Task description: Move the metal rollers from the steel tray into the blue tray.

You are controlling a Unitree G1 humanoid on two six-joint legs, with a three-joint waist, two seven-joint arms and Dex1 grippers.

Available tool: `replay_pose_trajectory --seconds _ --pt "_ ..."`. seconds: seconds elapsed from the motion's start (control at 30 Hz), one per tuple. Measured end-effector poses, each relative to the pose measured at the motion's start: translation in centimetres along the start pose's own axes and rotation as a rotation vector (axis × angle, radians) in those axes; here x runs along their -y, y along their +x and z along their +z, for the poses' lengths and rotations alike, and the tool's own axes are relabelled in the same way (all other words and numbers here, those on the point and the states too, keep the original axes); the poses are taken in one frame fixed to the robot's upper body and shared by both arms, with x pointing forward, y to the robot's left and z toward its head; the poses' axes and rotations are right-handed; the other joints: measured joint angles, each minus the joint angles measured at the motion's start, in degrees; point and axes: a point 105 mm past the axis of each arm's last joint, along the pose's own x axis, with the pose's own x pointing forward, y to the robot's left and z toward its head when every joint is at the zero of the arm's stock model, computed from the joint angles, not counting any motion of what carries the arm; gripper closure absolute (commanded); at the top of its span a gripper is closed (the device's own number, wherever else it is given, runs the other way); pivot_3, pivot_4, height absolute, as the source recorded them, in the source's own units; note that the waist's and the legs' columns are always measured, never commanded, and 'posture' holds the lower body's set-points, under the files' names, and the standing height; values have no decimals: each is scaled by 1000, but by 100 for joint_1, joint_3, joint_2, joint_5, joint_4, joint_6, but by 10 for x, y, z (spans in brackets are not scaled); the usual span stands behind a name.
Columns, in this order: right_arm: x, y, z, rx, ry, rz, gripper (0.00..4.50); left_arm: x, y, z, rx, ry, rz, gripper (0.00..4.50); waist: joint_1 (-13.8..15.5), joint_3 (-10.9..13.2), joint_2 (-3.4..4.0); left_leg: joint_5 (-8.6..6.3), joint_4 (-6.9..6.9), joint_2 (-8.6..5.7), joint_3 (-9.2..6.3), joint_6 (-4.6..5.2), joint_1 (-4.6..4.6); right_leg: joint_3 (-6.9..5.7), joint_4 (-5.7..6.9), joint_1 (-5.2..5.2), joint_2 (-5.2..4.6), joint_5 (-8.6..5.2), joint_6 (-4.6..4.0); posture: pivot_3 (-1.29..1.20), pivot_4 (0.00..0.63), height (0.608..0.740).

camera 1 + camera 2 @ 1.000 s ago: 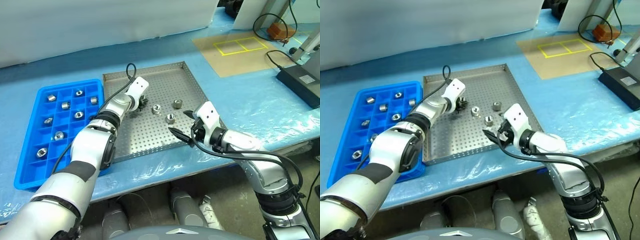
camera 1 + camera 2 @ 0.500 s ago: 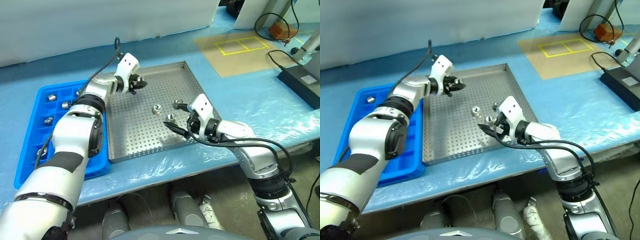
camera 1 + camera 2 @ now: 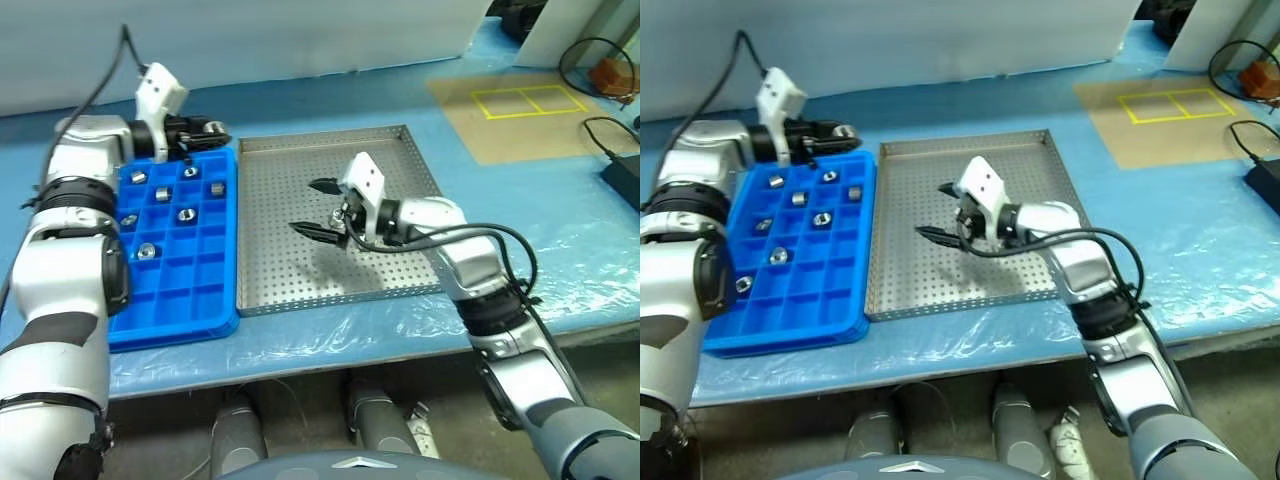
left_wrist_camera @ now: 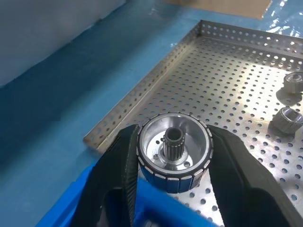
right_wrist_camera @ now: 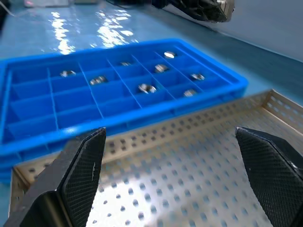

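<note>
- Blue plastic tray [image 3: 170, 325], rectangular and gridded into small square compartments, is serving as the landmark here.
- The left gripper [image 3: 200, 128] is hovering over the blue tray's far edge, near the corner beside the large square perforated steel tray [image 3: 270, 260].
- Its jaws are clamping one shiny silver metal roller [image 4: 173, 151], a short cylinder with a central hub.
- To do this well, it is probably worth centring the roller over an empty compartment, lowering it close and only then letting go.
- The right gripper [image 3: 305, 206] is hanging over the steel tray beside the blue tray, jaws spread wide and holding nothing.
- Counting: eight rollers [image 3: 184, 214] are lying in the blue tray, one per compartment.
- At least two loose rollers [image 4: 289, 118] are sitting in the steel tray.
</note>
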Motion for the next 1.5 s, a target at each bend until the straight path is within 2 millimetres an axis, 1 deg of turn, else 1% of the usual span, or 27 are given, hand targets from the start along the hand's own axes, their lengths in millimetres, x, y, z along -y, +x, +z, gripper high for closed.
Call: replay_pose_trajectory --seconds 0.1,0.13,0.17,0.27,0.33,0.37,0.4,0.5,0.57,0.63,0.73,0.83,0.9,1.0,1.07,1.27,1.47,1.5 --pt "-4 17 6 29 -10 69 0 5 -27 -21 -28 -21 17 2748 199 -1 -1 3 -4 7 -2 -2 -20 -31 25 -22 -2 4 7 4 150 740" --pt "-8 23 7 39 -8 104 0 11 -40 -32 -50 -33 26 2748 268 -3 -4 2 0 8 -1 -2 -34 -48 45 -41 -4 3 5 48 150 740" --pt "-11 25 5 40 -6 127 0 17 -46 -40 -68 -55 24 2748 327 -2 -6 3 5 13 -4 -2 -47 -63 61 -53 -5 0 0 65 150 740" --pt "-22 35 0 36 8 218 0 35 -72 -58 -113 -96 55 2748 552 -1 -16 14 8 42 -21 -25 -77 -142 79 -71 -13 -11 -18 128 150 740" --pt "-29 42 -1 39 8 269 0 46 -86 -60 -127 -96 79 2748 668 -1 -20 25 8 56 -25 -45 -75 -162 84 -73 -14 -18 -29 167 150 740" --pt "-31 43 -2 39 9 284 0 51 -90 -59 -126 -96 82 2748 743 0 -20 30 11 64 -25 -55 -72 -167 90 -73 -17 -24 -39 184 150 740" --pt "-34 46 -1 41 8 304 0 56 -95 -59 -124 -94 91 2748 774 0 -20 41 10 72 -25 -72 -72 -174 98 -73 -19 -35 -59 184 150 740" --pt "-36 50 0 46 -1 341 0 72 -108 -61 -126 -117 106 2748 841 0 -20 63 11 91 -22 -110 -64 -186 133 -73 -20 -43 -71 198 150 740" --pt "-38 52 0 47 -3 355 0 81 -117 -68 -137 -143 124 2748 849 0 -20 67 9 93 -21 -117 -49 -182 152 -74 -17 -52 -85 218 150 740" --pt "-39 53 -3 43 0 366 0 94 -124 -81 -174 -164 122 2748 869 0 -20 65 6 95 -21 -114 -41 -178 164 -79 -15 -54 -88 223 150 740" --pt "-39 53 -8 29 11 371 0 106 -129 -103 -204 -235 143 2748 894 0 -19 70 1 104 -21 -120 -51 -179 184 -99 -10 -57 -93 224 150 740" --pt "-41 55 -9 29 8 380 0 106 -133 -115 -226 -264 183 2748 918 -1 -20 81 0 114 -22 -135 -62 -181 187 -106 -8 -56 -96 218 150 740" --pt "-42 56 -10 29 10 382 0 104 -132 -116 -226 -258 202 2748 922 -1 -20 83 2 111 -22 -134 -63 -181 186 -106 -8 -56 -96 208 150 740" --pt "-42 57 -10 27 10 381 0 104 -123 -120 -225 -265 211 2748 917 -2 -21 93 6 106 -22 -139 -63 -181 183 -107 -7 -56 -95 195 150 740" --pt "-40 56 -11 20 7 375 0 108 -112 -121 -220 -270 186 2748 915 -5 -27 106 5 108 -22 -146 -68 -182 181 -113 -3 -56 -95 182 150 740" --pt "-34 51 -16 4 7 347 0 114 -97 -120 -220 -251 121 2748 882 -8 -32 108 2 109 -21 -143 -69 -176 183 -123 4 -56 -95 150 150 740" --pt "-31 49 -16 2 4 326 0 106 -97 -127 -250 -267 127 2748 872 -8 -33 109 3 110 -21 -144 -66 -172 186 -123 9 -55 -95 132 150 740" --pt "-31 49 -16 3 3 324 0 105 -97 -127 -252 -267 128 2398 873 -8 -33 109 4 110 -21 -144 -66 -173 186 -123 8 -55 -95 130 150 740"
